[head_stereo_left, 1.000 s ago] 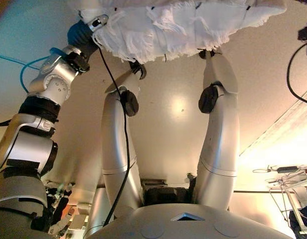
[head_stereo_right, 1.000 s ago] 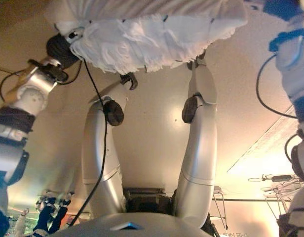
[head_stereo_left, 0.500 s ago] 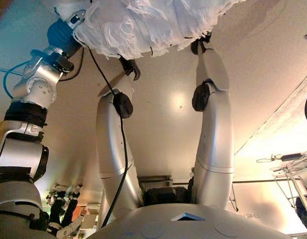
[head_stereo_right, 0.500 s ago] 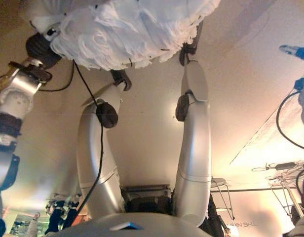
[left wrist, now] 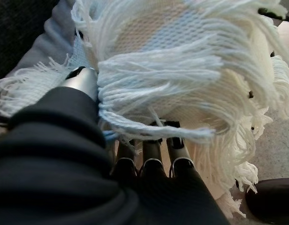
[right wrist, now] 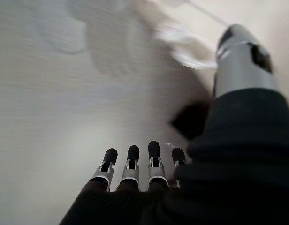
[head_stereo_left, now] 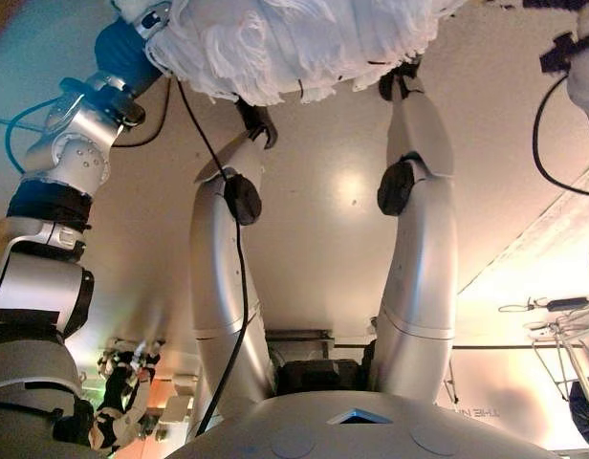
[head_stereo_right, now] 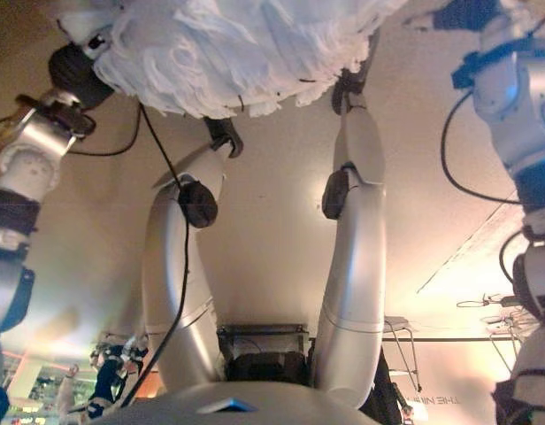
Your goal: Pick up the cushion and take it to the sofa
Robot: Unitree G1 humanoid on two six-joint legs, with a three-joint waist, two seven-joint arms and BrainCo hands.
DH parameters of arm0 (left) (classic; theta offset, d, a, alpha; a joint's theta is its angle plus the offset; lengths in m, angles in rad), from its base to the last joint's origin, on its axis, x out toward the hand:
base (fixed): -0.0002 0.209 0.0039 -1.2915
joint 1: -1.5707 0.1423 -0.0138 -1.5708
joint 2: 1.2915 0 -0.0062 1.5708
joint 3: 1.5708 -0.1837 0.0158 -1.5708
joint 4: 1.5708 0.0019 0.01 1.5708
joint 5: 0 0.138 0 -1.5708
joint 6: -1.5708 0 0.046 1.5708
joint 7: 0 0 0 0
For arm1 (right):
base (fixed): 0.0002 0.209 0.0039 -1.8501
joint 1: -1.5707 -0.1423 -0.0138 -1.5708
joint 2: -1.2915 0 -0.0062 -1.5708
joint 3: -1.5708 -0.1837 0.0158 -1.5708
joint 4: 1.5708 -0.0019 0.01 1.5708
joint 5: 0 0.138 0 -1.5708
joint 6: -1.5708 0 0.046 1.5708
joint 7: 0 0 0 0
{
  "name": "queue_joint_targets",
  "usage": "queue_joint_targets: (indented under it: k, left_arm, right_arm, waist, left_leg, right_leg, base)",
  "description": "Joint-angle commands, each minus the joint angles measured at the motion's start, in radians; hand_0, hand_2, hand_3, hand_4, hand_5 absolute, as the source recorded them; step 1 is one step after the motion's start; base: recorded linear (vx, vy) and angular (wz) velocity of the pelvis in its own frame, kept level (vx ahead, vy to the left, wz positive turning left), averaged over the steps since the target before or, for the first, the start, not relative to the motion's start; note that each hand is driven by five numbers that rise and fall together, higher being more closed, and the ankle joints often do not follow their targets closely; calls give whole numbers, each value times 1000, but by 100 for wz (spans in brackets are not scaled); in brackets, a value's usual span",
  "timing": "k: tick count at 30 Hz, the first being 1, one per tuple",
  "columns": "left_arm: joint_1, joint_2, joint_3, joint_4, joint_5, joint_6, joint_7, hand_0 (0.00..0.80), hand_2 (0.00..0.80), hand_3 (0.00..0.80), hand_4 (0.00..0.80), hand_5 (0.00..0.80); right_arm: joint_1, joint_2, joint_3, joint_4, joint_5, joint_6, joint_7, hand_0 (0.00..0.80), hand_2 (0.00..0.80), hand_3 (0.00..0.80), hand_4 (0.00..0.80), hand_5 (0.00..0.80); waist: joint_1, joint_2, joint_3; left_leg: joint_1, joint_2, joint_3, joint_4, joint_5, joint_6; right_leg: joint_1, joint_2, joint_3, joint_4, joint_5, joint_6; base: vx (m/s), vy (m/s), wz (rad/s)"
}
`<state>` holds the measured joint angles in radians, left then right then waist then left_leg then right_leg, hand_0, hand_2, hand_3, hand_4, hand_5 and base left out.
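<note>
A white cushion (head_stereo_left: 294,43) with long fringes hangs at the top of both eye views, above the floor. My left hand (left wrist: 149,157) holds it at its left end. In the left wrist view the fingers (left wrist: 175,150) run under the fringe and the thumb (left wrist: 83,79) presses from the other side, so the cushion (left wrist: 182,61) is pinched between them. My right hand (right wrist: 135,164) is open with straight fingers and holds nothing; it shows over bare floor in the right wrist view. Its arm (head_stereo_right: 511,80) shows in the eye views, at the upper right, with part of the hand in the right eye view.
A beige floor (head_stereo_left: 323,191) lies below. A wire rack (head_stereo_left: 562,354) stands at the lower right, past a paler floor strip (head_stereo_left: 553,239). Small coloured objects (head_stereo_left: 122,382) lie at the lower left. Grey cloth (left wrist: 50,42) shows behind the cushion in the left wrist view.
The view has swung, so the camera moved. The cushion stays in my left hand at the top. My right arm has come further into view at the upper right.
</note>
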<state>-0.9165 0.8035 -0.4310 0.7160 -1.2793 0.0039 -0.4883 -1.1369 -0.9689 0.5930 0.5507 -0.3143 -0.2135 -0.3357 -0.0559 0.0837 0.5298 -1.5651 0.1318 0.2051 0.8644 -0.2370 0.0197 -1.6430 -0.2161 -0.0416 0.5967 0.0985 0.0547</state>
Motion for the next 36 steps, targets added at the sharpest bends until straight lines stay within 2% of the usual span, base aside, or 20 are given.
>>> queue_joint_targets:
  k: [1, 7, 11, 14, 17, 19, 20, 21, 22, 24, 29, 31, 32, 34, 36]
  left_arm:
    - [72, -109, 20, -47, -18, -12, -45, 800, 800, 800, 800, 800]
    - [89, -167, 19, -62, 8, -32, -46, 800, 800, 800, 800, 800]
    - [93, -198, 20, -76, 19, -46, -35, 800, 800, 800, 800, 800]
    - [101, -210, 22, -91, 21, -51, -24, 800, 800, 800, 800, 800]
    - [116, -215, 18, -105, 16, -50, -22, 800, 800, 800, 800, 800]
    - [118, -210, 13, -103, 10, -48, -29, 800, 800, 800, 800, 800]
    - [117, -208, 11, -102, 5, -49, -32, 800, 800, 800, 800, 800]
    - [114, -204, 7, -102, -1, -50, -32, 800, 800, 800, 800, 800]
    - [112, -207, 6, -102, 3, -52, -29, 800, 800, 800, 800, 800]
    - [109, -209, 1, -104, -1, -57, -19, 800, 800, 800, 800, 800]
    - [106, -210, 3, -113, -19, -68, -12, 800, 800, 800, 800, 800]
    - [101, -218, 12, -122, -21, -76, -7, 800, 800, 800, 800, 800]
    - [101, -218, 12, -123, -21, -78, -7, 800, 800, 800, 800, 800]
    - [91, -225, 20, -122, -33, -81, -8, 800, 800, 800, 800, 800]
    - [97, -242, 16, -116, -37, -89, -4, 800, 800, 800, 800, 800]
  right_arm:
    - [-1, -66, 72, -55, -18, -90, 8, 0, 0, 0, 0, 0]
    - [-54, -14, 118, -121, -24, -164, 92, 0, 0, 0, 0, 0]
    - [-76, 25, 141, -168, 79, -175, 246, 0, 0, 0, 0, 0]
    - [-60, 44, 147, -206, 243, -138, 445, 0, 0, 0, 0, 0]
    - [-2, 67, 132, -225, 484, -43, 627, 0, 0, 0, 0, 0]
    - [23, 79, 124, -217, 593, 2, 694, 0, 0, 0, 0, 0]
    - [32, 86, 121, -209, 631, 26, 732, 44, 44, 44, 44, 44]
    - [37, 91, 118, -203, 647, 43, 768, 474, 474, 474, 474, 474]
    - [41, 93, 121, -195, 651, 43, 780, 800, 800, 800, 800, 800]
    - [47, 97, 128, -182, 657, 46, 801, 800, 800, 800, 800, 800]
    - [66, 99, 115, -157, 704, 31, 763, 800, 800, 800, 800, 800]
    - [72, 100, 101, -152, 706, 25, 734, 800, 800, 800, 800, 800]
    - [73, 100, 100, -151, 708, 24, 731, 800, 800, 800, 800, 800]
    - [85, 109, 84, -134, 711, 14, 697, 800, 800, 800, 800, 800]
    - [131, 127, 65, -124, 717, 1, 648, 800, 800, 800, 800, 800]
  waist:
    - [-29, 141, -10]
    - [-23, 150, -10]
    - [-19, 154, -10]
    - [-17, 151, -10]
    - [-15, 140, -10]
    - [-13, 133, -10]
    - [-12, 129, -10]
    - [-12, 127, -10]
    - [-10, 122, -10]
    - [-7, 112, -10]
    - [-4, 86, -10]
    - [-3, 76, -10]
    - [-3, 75, -10]
    - [-4, 63, -10]
    - [-9, 49, -10]
  left_leg:
    - [-5, 67, -109, -184, 144, -126]
    - [-5, 62, -107, -179, 147, -126]
    - [-5, 60, -106, -176, 147, -126]
    - [-5, 59, -105, -169, 150, -126]
    - [-4, 63, -113, -132, 132, -138]
    - [-4, 61, -115, -130, 136, -141]
    - [-4, 60, -117, -130, 139, -142]
    - [-4, 60, -118, -130, 141, -142]
    - [-4, 59, -120, -133, 144, -142]
    - [-4, 58, -123, -134, 150, -142]
    - [-4, 49, -132, -136, 165, -142]
    - [-5, 39, -127, -170, 207, -129]
    - [-5, 38, -127, -170, 208, -129]
    - [-2, 26, -132, -180, 224, -127]
    - [61, 7, -139, -230, 244, -127]
  right_leg:
    - [73, -47, -8, 62, -149, 52]
    - [73, -54, -2, 66, -148, 50]
    - [73, -57, 2, 73, -151, 47]
    - [73, -60, 5, 85, -153, 42]
    - [73, -67, 18, 132, -181, 46]
    - [73, -69, 17, 140, -180, 45]
    - [73, -69, 17, 141, -177, 44]
    - [73, -69, 17, 140, -175, 44]
    - [73, -71, 15, 142, -174, 45]
    - [73, -75, 13, 144, -169, 45]
    - [74, -77, 12, 149, -155, 47]
    - [73, -77, -1, 119, -116, 38]
    - [73, -77, -1, 120, -115, 38]
    - [74, -68, 6, 118, -109, 35]
    - [138, -42, 14, 78, -103, 31]
  base:
    - [6, 58, 11]
    - [2, 56, 18]
    - [-1, 55, 10]
    - [-8, 42, 6]
    - [33, 5, 11]
    - [-21, 7, 16]
    - [-25, 13, 18]
    - [-23, 7, 13]
    - [-25, -1, 9]
    - [-38, -22, 5]
    - [-55, -27, 1]
    - [-127, -15, -5]
    - [-117, -15, -3]
    - [-96, -50, -1]
    - [-65, -126, 0]
